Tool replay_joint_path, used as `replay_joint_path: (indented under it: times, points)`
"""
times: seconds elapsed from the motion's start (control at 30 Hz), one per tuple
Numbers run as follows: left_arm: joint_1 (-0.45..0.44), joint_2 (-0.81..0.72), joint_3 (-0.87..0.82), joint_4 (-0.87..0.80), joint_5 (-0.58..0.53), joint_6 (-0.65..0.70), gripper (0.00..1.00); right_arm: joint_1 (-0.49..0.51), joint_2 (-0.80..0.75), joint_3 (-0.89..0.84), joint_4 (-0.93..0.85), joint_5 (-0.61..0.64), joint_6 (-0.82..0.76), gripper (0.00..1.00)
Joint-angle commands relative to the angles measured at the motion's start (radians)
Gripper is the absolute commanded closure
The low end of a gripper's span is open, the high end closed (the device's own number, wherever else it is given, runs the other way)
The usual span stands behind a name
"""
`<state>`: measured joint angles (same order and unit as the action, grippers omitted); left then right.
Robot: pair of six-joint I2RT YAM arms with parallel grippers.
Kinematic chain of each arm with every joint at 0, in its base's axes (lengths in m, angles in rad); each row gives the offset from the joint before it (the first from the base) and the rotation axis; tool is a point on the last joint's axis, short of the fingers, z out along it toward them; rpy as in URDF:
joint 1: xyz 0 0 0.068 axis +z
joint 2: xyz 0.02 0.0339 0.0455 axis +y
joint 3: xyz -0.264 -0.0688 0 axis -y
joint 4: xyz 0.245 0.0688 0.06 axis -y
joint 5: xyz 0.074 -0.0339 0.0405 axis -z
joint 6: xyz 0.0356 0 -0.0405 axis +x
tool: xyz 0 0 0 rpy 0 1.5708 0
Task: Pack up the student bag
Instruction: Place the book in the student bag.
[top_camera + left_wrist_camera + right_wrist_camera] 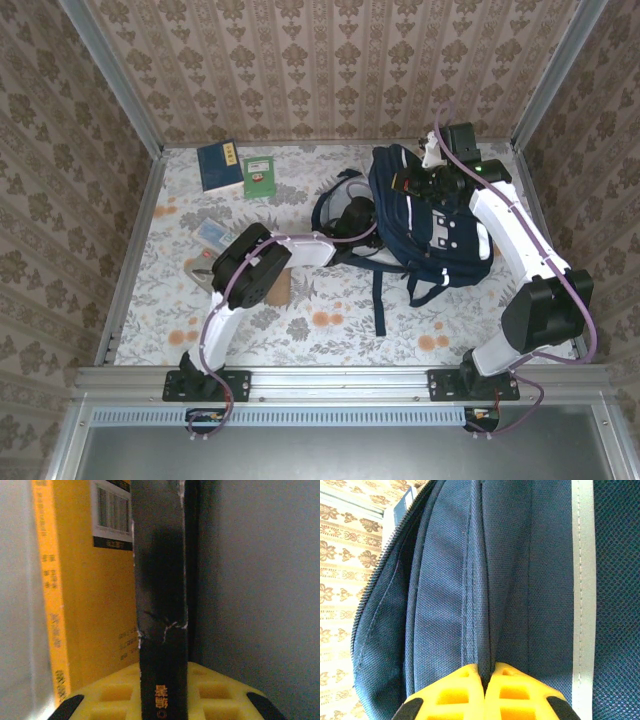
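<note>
Yellow pads (455, 692) of the right gripper (487, 680) pinch a navy fold of the student bag (520, 580) rising beyond them. Left gripper (162, 697) clamps a black book (160, 580), its title cut off, inside grey lining (260, 580); 1 yellow book (85, 595) stands just left.

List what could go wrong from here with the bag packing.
1. The right gripper has its jaws shut on just a thin fold of the student bag; it might slip, letting the opening collapse.
2. The left gripper holds a book close beside the grey lining; withdrawing could snag fabric or tip the book.
</note>
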<state>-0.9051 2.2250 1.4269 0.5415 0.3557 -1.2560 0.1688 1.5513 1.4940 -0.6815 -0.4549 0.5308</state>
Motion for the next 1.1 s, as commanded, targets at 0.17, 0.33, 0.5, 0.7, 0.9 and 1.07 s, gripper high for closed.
replay_joint_path:
  times: [0.17,0.33,0.5,0.7,0.9,1.07]
  points:
    - [-0.035,0.055,0.139,-0.181,0.034,0.137,0.65,0.031,-0.017,0.014,0.09,-0.087,-0.01,1.0]
    - [-0.016,-0.031,0.073,-0.232,-0.016,0.193,0.38,0.026,-0.024,0.015,0.074,-0.073,-0.024,1.0]
    - [0.023,-0.137,0.002,-0.282,-0.034,0.248,0.25,0.02,-0.028,0.01,0.077,-0.073,-0.029,1.0]
    - [0.072,-0.288,-0.074,-0.421,-0.066,0.333,0.2,0.019,-0.033,-0.012,0.095,-0.065,-0.036,1.0]
    - [0.132,-0.457,-0.157,-0.573,-0.114,0.421,0.2,0.021,-0.043,-0.081,0.132,-0.058,-0.049,1.0]
    - [0.209,-0.573,-0.18,-0.714,-0.164,0.518,0.2,0.041,-0.062,-0.162,0.139,-0.034,-0.081,1.0]
